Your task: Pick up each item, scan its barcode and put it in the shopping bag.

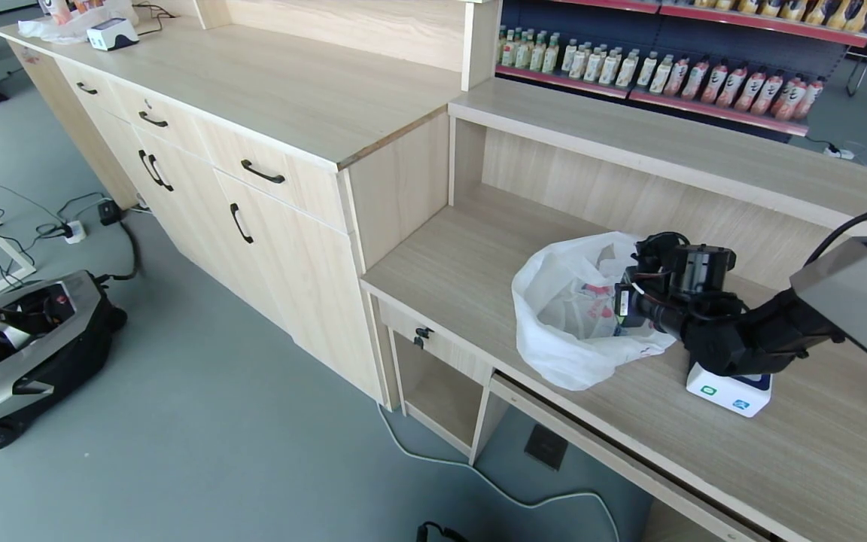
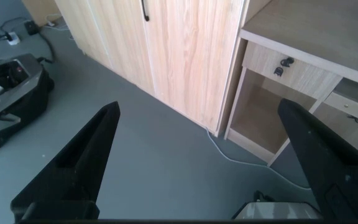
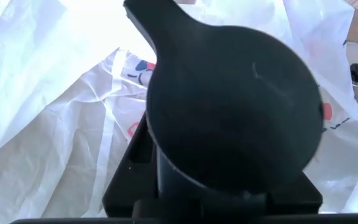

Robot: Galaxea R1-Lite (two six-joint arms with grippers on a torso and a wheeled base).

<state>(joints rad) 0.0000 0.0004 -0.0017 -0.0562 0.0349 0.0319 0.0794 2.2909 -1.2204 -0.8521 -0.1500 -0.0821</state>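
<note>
The left gripper (image 2: 197,109) hangs over the grey floor (image 2: 166,162) in front of the pale wood cabinet (image 1: 238,188). Its two black fingers (image 2: 86,155) are spread wide apart with nothing between them. A grey cable (image 1: 479,474) trails across the floor below the desk. At the far left end of the cabinet's top stands a small white box (image 1: 111,34), well apart from everything on the desk.

To the right of the cabinet, a lower desk (image 1: 463,263) carries the white plastic shopping bag (image 1: 576,339), which sits near the front edge with its mouth gaping toward the right. The right gripper (image 1: 624,301) is at that mouth, its black wrist reaching in from the right, just above the crumpled plastic. From the right wrist camera, a dark rounded object (image 3: 229,99) lies close in front of the lens, with the bag's white plastic and its red and blue print (image 3: 55,143) all around and beneath it. What that object is cannot be told, but the right gripper most likely has hold of it.

Just beside the bag, under the right arm, a white scanner box (image 1: 727,391) rests on the desk. Behind the desk, a store shelf (image 1: 712,105) holds a row of bottles (image 1: 667,71).
</note>
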